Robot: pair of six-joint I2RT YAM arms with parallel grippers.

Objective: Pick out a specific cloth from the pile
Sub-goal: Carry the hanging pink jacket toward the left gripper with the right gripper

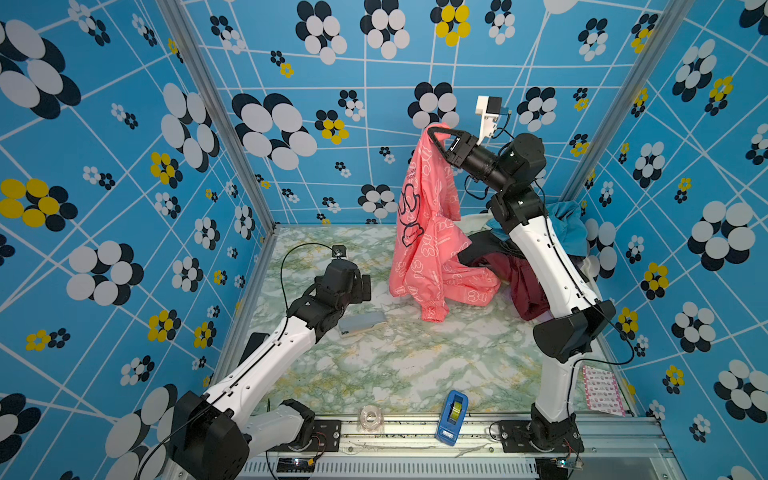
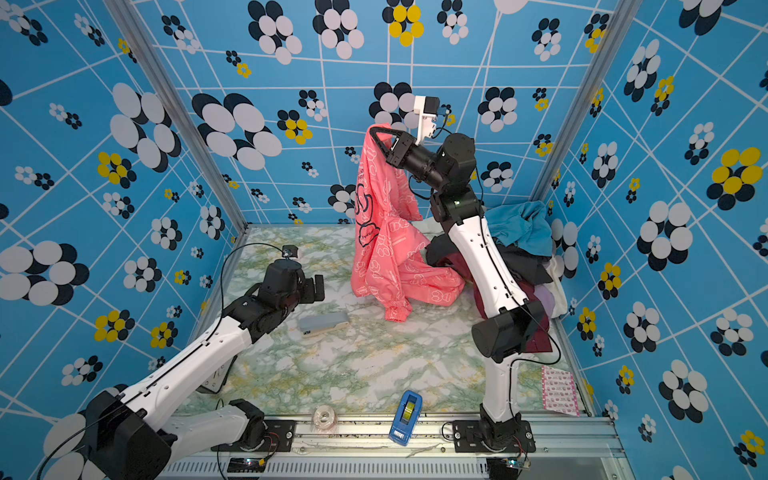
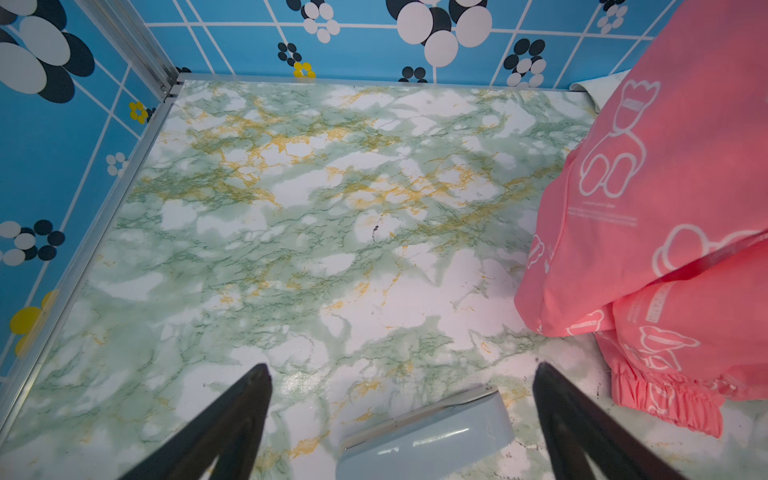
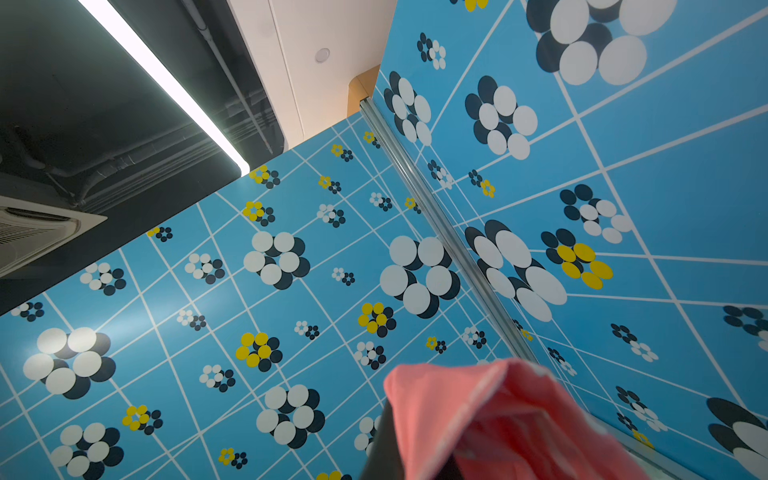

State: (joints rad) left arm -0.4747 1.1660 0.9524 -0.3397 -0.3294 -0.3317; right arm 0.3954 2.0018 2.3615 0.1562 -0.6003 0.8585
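The tips of the right tool (image 1: 433,133) are tucked into the pink jacket (image 1: 419,241). Its wrist view shows the jacket blurry and cut off. The right arm (image 1: 548,257) covers much of the pile of clothes (image 1: 569,230) at 2 o'clock on the desk (image 1: 415,365). The jacket's small words are too tiny to read. A pale blue case (image 3: 428,440) runs off the left wrist view's edge.

In both top views the three walls (image 1: 374,104) are blue with white grid lines and black, white and yellow flower prints. Aluminium posts (image 1: 216,112) stand at the upper left and upper right corners. The floor (image 1: 415,365) has a green-veined marble pattern. The right wrist view shows a lit ceiling strip light (image 4: 166,87) and a vent (image 4: 33,232).
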